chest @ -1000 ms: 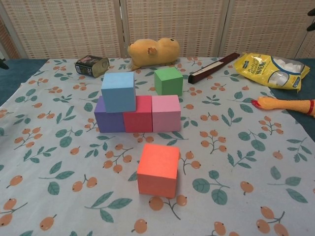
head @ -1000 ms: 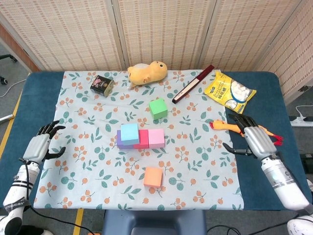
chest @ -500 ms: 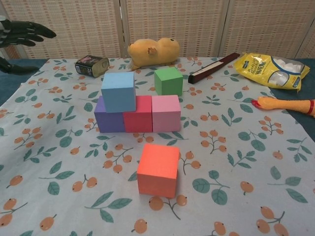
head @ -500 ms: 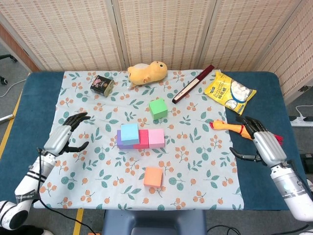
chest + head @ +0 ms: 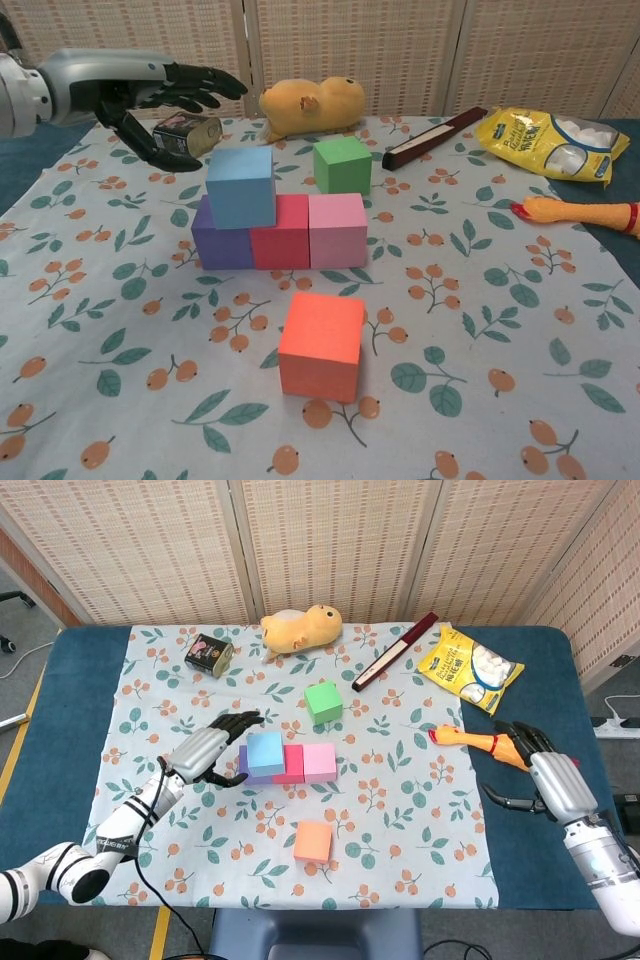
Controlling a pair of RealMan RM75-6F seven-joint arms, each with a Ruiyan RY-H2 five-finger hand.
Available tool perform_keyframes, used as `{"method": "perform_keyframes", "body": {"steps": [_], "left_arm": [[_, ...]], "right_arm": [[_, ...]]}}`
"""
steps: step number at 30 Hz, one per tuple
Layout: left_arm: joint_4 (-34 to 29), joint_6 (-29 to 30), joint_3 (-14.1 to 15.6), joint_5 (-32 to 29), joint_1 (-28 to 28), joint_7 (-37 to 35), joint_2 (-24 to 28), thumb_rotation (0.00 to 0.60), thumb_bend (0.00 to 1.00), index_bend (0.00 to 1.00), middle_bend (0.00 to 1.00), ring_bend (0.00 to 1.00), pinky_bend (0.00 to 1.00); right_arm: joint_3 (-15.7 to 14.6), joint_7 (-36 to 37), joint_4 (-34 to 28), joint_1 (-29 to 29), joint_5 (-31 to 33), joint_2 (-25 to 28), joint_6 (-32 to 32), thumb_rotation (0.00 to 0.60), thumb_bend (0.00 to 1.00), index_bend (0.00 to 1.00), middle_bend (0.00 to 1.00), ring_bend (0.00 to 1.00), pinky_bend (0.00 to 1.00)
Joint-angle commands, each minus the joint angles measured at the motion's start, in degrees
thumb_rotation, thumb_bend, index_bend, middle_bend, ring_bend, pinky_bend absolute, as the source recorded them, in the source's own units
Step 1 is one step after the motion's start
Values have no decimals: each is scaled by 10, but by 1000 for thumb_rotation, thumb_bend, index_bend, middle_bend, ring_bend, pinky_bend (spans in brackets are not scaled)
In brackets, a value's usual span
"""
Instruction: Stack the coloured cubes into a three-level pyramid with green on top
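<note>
A purple cube [image 5: 218,245], a red cube [image 5: 281,232] and a pink cube [image 5: 338,230] stand in a row mid-cloth. A light blue cube [image 5: 241,186] sits on top at the row's left end. The green cube [image 5: 343,164] stands alone behind them, and the orange cube [image 5: 322,344] alone in front. My left hand [image 5: 207,749] hovers open just left of the blue cube, fingers spread toward it, also seen as left hand [image 5: 150,88]. My right hand [image 5: 553,782] is open at the table's right edge, holding nothing.
At the back lie a small tin [image 5: 208,652], a yellow plush toy [image 5: 300,628], a dark stick [image 5: 395,650] and a yellow snack bag [image 5: 469,667]. A rubber chicken [image 5: 478,742] lies near my right hand. The floral cloth [image 5: 420,850] covers the blue table.
My left hand has swept from the table's left edge rightward to just beside the blue cube. My right hand has drawn back slightly toward the right edge. The cubes have not moved.
</note>
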Motion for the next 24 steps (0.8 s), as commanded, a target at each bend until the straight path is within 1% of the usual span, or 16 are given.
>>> {"method": "perform_keyframes", "body": {"steps": [1, 5, 15, 24], "left_arm": [[-1, -31, -3, -24, -22, 19, -8, 600, 316, 53, 0, 0, 46], [6, -48, -3, -49, -40, 45, -19, 600, 316, 53, 0, 0, 46], [20, -32, 1, -100, -60, 125, -42, 600, 317, 80, 0, 0, 46], [33, -30, 6, -132, -73, 159, -62, 600, 313, 122, 0, 0, 52]], "right_arm": [[2, 5, 8, 2, -2, -5, -9, 301, 222, 0, 120, 0, 62], [5, 13, 20, 3, -5, -12, -16, 301, 222, 0, 121, 0, 62], [9, 27, 35, 1, -13, -20, -25, 301, 223, 0, 121, 0, 61], [10, 32, 40, -4, -14, -21, -28, 301, 222, 0, 121, 0, 62]]}}
